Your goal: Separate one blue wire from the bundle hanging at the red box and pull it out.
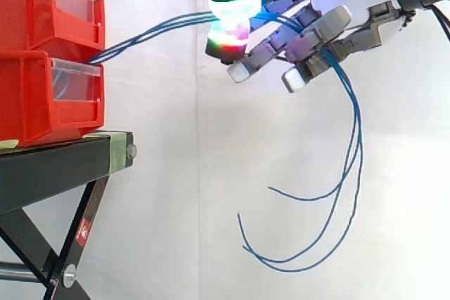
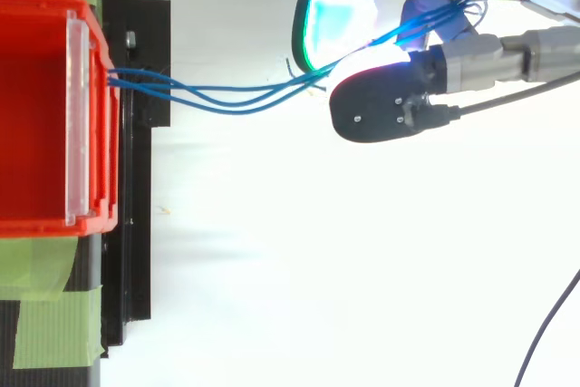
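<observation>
Three thin blue wires (image 1: pixel 151 31) ran from stacked red plastic bins (image 1: pixel 31 96); we saw robot hand (image 1: pixel 309 29) pinching them btwn glowing pads (image 1: pixel 235 6).

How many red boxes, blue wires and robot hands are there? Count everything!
Red bins: 2 (upper, lower)
Blue wires: 3
Hand: 1
Stand: 1
Total: 7
</observation>
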`<state>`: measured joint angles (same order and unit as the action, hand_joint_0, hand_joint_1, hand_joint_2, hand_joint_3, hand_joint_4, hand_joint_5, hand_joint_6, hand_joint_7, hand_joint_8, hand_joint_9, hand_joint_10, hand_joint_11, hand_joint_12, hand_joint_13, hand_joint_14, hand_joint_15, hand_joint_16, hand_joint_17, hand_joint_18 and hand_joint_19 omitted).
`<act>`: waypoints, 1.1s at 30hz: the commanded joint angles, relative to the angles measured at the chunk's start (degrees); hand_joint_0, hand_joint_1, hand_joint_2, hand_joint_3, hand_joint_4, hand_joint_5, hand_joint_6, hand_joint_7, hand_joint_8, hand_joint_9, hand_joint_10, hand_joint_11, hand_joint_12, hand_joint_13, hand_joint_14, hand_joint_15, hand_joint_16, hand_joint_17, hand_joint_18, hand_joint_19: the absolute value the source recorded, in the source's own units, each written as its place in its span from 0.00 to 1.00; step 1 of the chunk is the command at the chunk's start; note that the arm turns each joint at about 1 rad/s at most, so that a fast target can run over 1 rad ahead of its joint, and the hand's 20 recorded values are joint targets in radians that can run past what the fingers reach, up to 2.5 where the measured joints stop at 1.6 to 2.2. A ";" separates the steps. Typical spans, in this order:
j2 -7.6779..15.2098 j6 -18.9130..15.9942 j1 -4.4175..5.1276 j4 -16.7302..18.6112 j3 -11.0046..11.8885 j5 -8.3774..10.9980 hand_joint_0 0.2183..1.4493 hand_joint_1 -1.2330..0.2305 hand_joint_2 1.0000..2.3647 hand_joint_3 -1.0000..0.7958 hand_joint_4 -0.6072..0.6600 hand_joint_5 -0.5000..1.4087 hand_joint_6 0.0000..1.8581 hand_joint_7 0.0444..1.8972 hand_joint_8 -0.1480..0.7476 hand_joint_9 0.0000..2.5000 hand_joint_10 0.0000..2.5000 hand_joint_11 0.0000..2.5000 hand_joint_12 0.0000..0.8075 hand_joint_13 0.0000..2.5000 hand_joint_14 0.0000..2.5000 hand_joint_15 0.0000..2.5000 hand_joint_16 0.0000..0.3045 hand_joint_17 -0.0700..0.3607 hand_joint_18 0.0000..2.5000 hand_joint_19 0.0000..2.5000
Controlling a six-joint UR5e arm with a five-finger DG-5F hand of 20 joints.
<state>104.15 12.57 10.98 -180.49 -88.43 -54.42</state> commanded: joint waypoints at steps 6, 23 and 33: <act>0.00 0.00 0.01 0.23 -0.07 0.02 0.41 0.19 0.02 0.45 0.52 0.10 0.43 0.58 0.45 0.12 0.01 0.40 0.37 0.38 1.00 0.18 0.18 0.45 0.32 0.39; 0.00 -0.36 0.27 -1.27 0.01 0.02 0.28 0.29 0.00 0.28 0.55 0.11 0.42 0.55 0.50 0.18 0.01 0.41 0.39 0.42 1.00 0.14 0.19 0.46 0.33 0.39; 0.00 -0.36 0.36 -1.36 -0.07 0.02 0.33 0.43 0.00 0.30 0.55 0.13 0.44 0.52 0.53 0.32 0.01 0.44 0.34 0.49 1.00 0.16 0.17 0.44 0.39 0.39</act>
<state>104.15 12.22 11.33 -181.81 -88.46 -54.40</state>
